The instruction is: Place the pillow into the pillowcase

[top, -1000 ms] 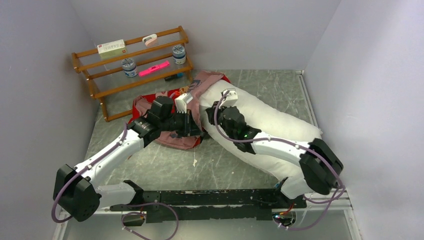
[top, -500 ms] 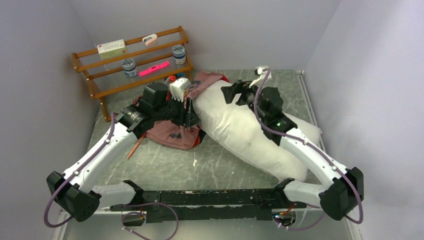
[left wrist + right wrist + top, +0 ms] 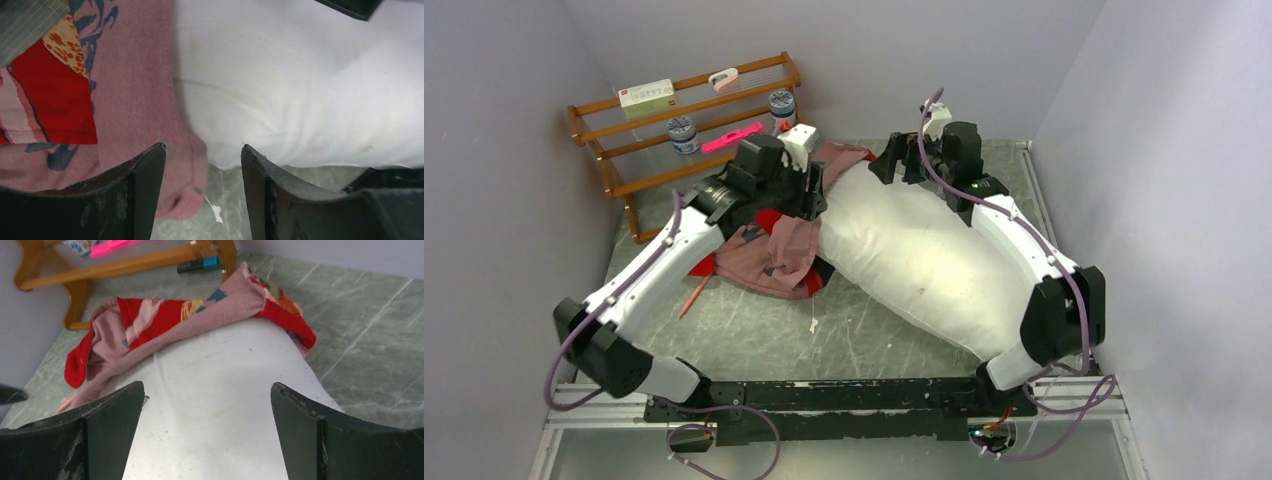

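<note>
I worked on a grey-green, marbled table (image 3: pixel 754 320) closed in by pale, plain walls (image 3: pixel 504 150) to the left, the right and the far side. A wooden rack (image 3: pixel 619 197) stood in the far left corner.

There was one pillow (image 3: pixel 924 260) and one pillowcase (image 3: pixel 774 260). The white pillow lay slantwise on the table, from the far middle down to the near right, under my right arm. The pillowcase sat bunched against the pillow's left side, pink reverse mostly up. One fold was draped over the pillow's far end, and the rest of the pillow was bare.

On the rack I counted two jars (image 3: pixel 682 133), one pink marker (image 3: pixel 732 137) and one white box (image 3: pixel 646 95). One pencil (image 3: pixel 694 295) lay on the table by my left arm.

My left gripper (image 3: pixel 812 190) hung over the seam where case met pillow, fingers parted and grasping nothing. My right gripper (image 3: pixel 899 160) hung above the pillow's far end, fingers spread wide and empty.
</note>
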Motion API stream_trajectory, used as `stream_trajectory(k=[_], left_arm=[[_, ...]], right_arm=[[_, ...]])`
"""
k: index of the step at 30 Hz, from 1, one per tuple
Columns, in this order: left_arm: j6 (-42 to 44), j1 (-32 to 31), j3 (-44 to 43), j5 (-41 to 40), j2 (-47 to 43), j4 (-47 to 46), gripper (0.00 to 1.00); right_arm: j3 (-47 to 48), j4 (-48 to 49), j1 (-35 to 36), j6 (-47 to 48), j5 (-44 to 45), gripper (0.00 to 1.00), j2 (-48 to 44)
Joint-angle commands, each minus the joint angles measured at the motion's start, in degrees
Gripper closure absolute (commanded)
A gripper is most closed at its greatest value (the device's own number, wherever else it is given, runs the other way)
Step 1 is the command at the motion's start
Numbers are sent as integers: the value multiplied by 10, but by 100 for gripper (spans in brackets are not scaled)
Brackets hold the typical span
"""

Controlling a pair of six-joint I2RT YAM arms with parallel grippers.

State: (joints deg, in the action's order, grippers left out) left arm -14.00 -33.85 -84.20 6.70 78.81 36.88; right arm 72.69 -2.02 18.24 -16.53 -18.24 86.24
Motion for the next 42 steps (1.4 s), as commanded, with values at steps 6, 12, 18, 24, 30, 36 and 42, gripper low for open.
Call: stream_trajectory(k=[6,12,18,24,30,36,42], left_arm=[[42,3,-120,-64,165,-95,37],[37,11,-155,-72,247,-130,35],[24,12,-157,-117,292,-128,38],[33,12,-139,-107,285,-156,60],[-6,12,-110,8,215,-209,95],[-89,12,-99,108,140,-256,95],[-195,11,-38,239,98,-384,95]], right_arm=[[83,-80,-27,44,-120,3,114],[63,-114,-25,79,-176,9,140],[-68,-23,-9,44,-181,70,61],[-137,48,13,8,-154,100,-5],[-176,110,46,-27,-134,100,-49],[-186,146,62,-58,-107,100,-71],[-220,237,70,-119,-75,100,-97]])
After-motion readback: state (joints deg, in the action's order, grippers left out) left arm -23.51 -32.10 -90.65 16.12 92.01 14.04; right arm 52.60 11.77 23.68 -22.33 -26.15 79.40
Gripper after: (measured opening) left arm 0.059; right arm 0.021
